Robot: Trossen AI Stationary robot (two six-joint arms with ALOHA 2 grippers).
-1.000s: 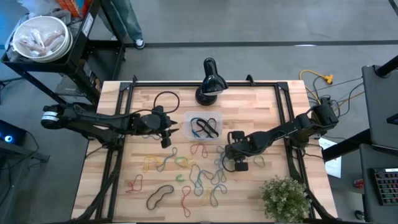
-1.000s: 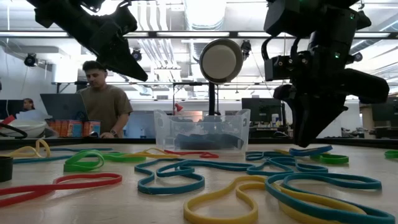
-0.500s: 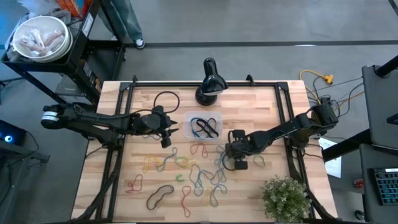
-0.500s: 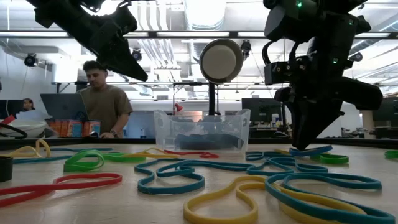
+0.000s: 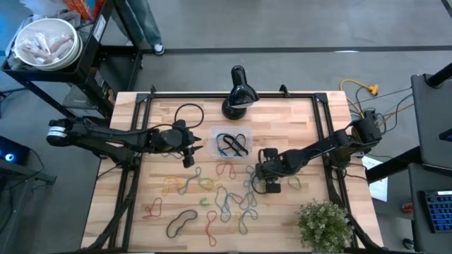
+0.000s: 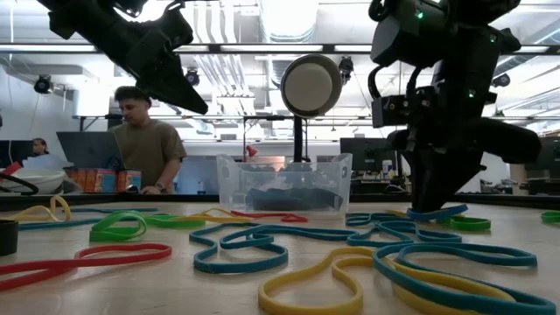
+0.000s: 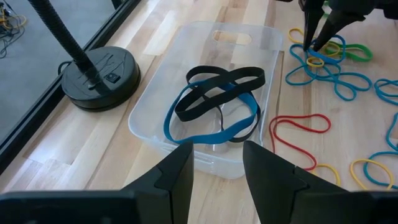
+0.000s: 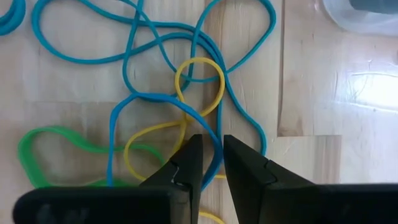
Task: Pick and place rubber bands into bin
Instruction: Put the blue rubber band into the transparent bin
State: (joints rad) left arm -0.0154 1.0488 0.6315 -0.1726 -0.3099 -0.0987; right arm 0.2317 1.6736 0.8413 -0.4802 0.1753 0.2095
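- The rubber bands [image 5: 219, 197] lie loose across the front half of the table [image 5: 296, 116], with no common direction.
- The right gripper [image 5: 256, 176] is down among them, its fingers [image 8: 186, 168] narrowly parted astride a blue strand; a firm pinch cannot be made out.
- The bin [image 5: 232, 145] lies behind, long axis across the table, holding black and blue bands.
- The left gripper [image 5: 198, 148] hovers beside the bin, fingers apart, empty.
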